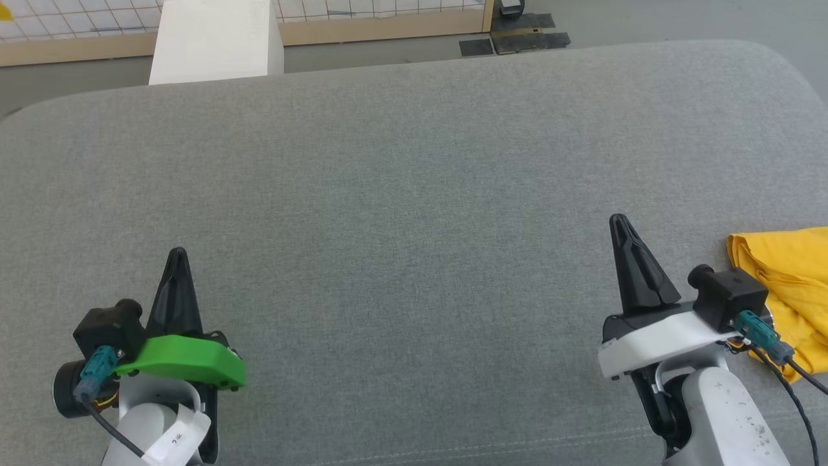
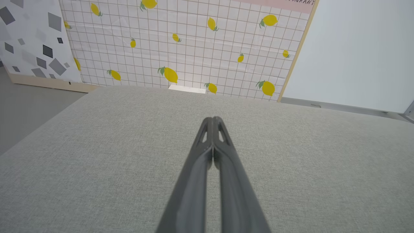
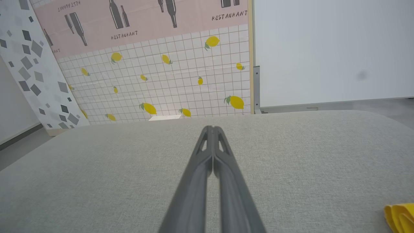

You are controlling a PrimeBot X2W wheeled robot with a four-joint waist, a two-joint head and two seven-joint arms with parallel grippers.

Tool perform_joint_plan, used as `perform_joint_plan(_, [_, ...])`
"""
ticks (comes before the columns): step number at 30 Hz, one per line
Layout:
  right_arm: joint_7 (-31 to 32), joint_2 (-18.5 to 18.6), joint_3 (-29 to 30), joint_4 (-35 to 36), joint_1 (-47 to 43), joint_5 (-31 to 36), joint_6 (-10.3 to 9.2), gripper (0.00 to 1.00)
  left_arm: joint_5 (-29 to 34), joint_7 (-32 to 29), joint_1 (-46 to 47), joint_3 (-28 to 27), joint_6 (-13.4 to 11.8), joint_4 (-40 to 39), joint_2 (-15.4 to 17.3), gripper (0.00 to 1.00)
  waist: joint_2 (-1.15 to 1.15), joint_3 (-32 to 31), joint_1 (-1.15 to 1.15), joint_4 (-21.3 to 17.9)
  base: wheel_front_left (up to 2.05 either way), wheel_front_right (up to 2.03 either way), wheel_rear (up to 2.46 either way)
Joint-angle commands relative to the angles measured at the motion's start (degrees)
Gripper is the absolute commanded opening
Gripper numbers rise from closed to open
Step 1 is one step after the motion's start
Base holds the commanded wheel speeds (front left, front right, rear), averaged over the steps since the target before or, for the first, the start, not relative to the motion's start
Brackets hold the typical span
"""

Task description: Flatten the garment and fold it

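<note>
T-shirt [image 1: 789, 285] lies bunched on grey cushion [image 1: 414, 194], just right of right gripper [image 1: 621, 223], partly out of frame. Left gripper [image 1: 177, 254] well apart. Both jaws pressed together, empty; likely parked before first reach.

Head cam: high up, looks fwd & down on the grey padded top [image 1: 414, 194]. Left gripper [image 1: 178, 254] at 7 o'clock, right gripper [image 1: 619, 220] at 4, floor strip along 12.

L wrist cam: low, close over the top, sights along its own fingers [image 2: 226, 181] twd the lemon-grid panel [image 2: 181, 45] at 12.

R wrist cam: same low fwd aim, same panel at 11, the garment [image 3: 399, 216] at 4.

All 3 views share the padded top. Head & R wrist views share the garment, at 3 in head view.
</note>
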State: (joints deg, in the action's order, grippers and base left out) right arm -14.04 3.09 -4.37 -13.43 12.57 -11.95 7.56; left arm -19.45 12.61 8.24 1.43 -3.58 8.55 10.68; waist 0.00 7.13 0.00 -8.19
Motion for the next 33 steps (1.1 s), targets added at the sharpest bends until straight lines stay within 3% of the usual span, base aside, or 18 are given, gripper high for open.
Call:
perform_joint_plan(1, [0.4, 0.0, 0.1, 0.6, -0.9, 0.6, -0.01, 0.0, 0.9, -0.3, -0.6, -0.1, 0.2, -0.4, -0.4, 0.0, 0.0, -0.1, 0.0, 0.1, 0.0, 0.0, 0.0])
perform_joint_plan(33, [4.1, -0.1, 1.3, 4.1, -4.0, 3.7, -0.02, 0.0, 5.9, -3.7, -2.6, -0.4, 1.1, -2.6, -2.4, 0.0, 0.0, -2.0, 0.0, 2.3, 0.0, 0.0, 0.0])
